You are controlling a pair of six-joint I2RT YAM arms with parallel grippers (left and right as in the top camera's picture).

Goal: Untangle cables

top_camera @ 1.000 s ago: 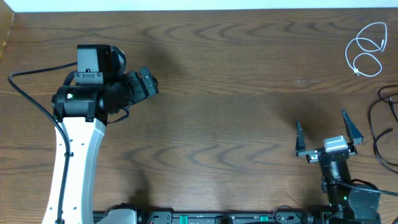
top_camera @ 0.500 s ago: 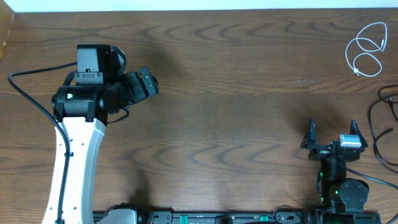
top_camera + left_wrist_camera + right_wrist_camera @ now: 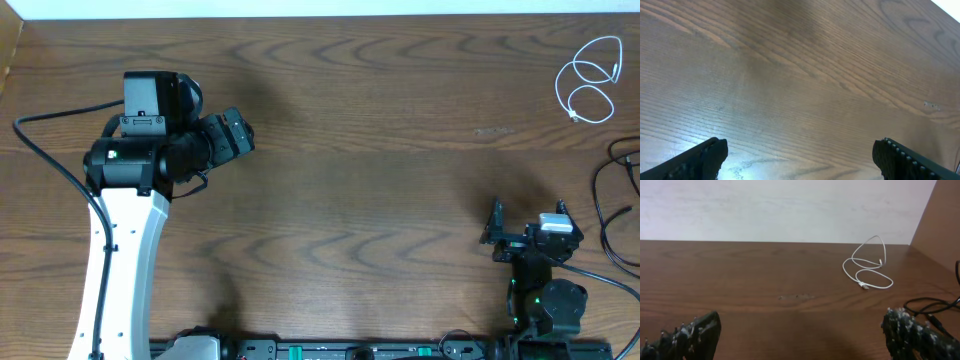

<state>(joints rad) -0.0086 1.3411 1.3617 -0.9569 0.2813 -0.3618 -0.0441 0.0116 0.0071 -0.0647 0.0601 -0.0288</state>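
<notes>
Since a second ago the right arm has drawn back toward the near edge of the desk, wrist tipped up. The right gripper sits in the near right corner, its fingers closer together in overhead than before but still apart, empty. Right wrist view: fingertips at the bottom corners, wide gap, bare wood between. No change at the left arm: left gripper is near the left edge, pointing toward the right edge, fingers spread wide, empty, over bare wood. Far right corner: white cable in loose loops, small connector at its near end, well apart from both grippers. Along the right edge: black cable, curved, near the right gripper but not touching it, partly out of frame in overhead; plug end too small to make out. The two cables lie well apart, not crossing, both flat on the desk
</notes>
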